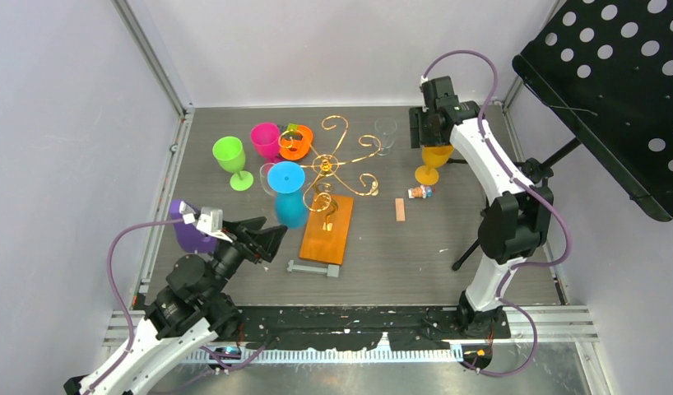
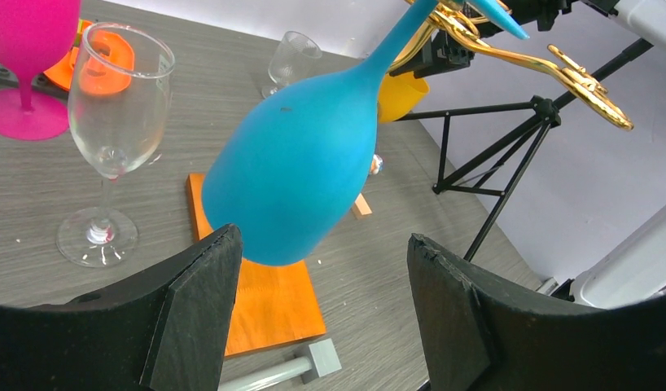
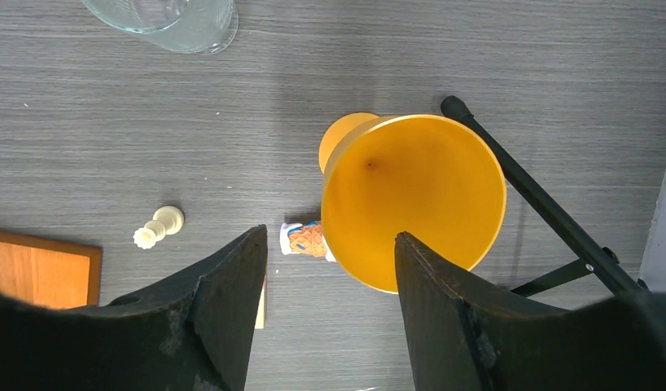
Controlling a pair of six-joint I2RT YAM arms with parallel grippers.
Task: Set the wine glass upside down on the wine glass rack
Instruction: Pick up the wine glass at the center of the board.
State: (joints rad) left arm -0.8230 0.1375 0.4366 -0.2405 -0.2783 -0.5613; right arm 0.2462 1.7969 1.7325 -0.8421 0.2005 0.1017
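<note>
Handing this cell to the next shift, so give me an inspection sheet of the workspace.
Surface: grey wood-grain table, a few pale specks.
Job's things: wine glass rack on its orange base; blue glass hangs upside down from it.
Clutter: green glass, pink glass, purple glass, yellow glass, two clear glasses, wooden block, grey bar, small toy.
Grippers: left gripper open, fingers short of the blue glass; right gripper open above the yellow glass.
Cables: purple cable looped along each arm.
Surroundings: black perforated stand on tripod, right side.
</note>
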